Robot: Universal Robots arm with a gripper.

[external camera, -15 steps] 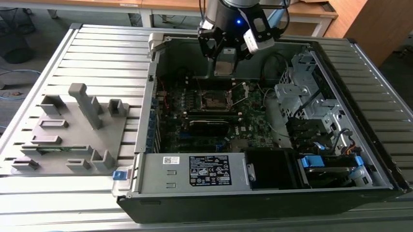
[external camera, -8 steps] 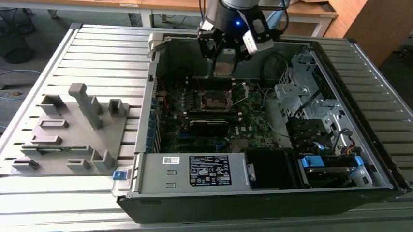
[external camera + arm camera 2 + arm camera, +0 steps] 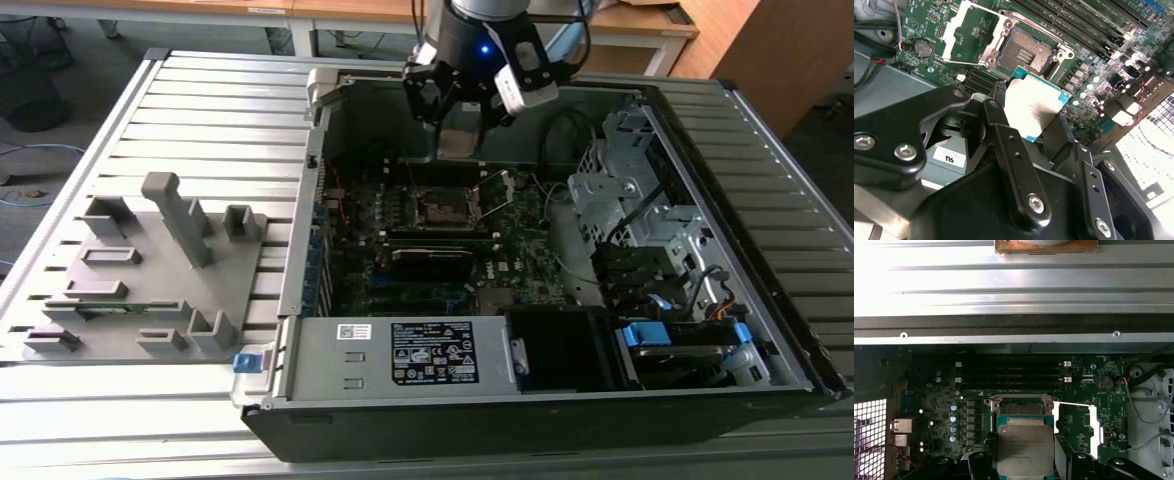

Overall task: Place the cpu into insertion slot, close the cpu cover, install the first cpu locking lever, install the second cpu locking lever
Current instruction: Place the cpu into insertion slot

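Note:
My gripper (image 3: 1029, 117) is shut on the cpu (image 3: 1030, 106), a flat square chip with a pale metal top and a green edge, held by two opposite sides between black fingers (image 3: 999, 125). It hangs above the motherboard, just off the insertion slot (image 3: 1026, 52), whose dark contact field lies bare inside a silvery rim. The cpu cover (image 3: 960, 29) stands swung open beside the slot. In the first wrist view the cpu (image 3: 1025, 447) hides part of the slot (image 3: 1021, 407), with the cover (image 3: 1076, 426) flipped out to one side. In the exterior view the gripper (image 3: 459, 148) hovers over the slot (image 3: 443, 208).
The open computer case (image 3: 310, 190) lies on a slatted metal table (image 3: 200, 110). Black memory slots (image 3: 1011, 377) run close beside the socket. Drive bays and cables (image 3: 641, 200) fill the exterior view's right. A grey fixture (image 3: 147, 260) sits at that view's left.

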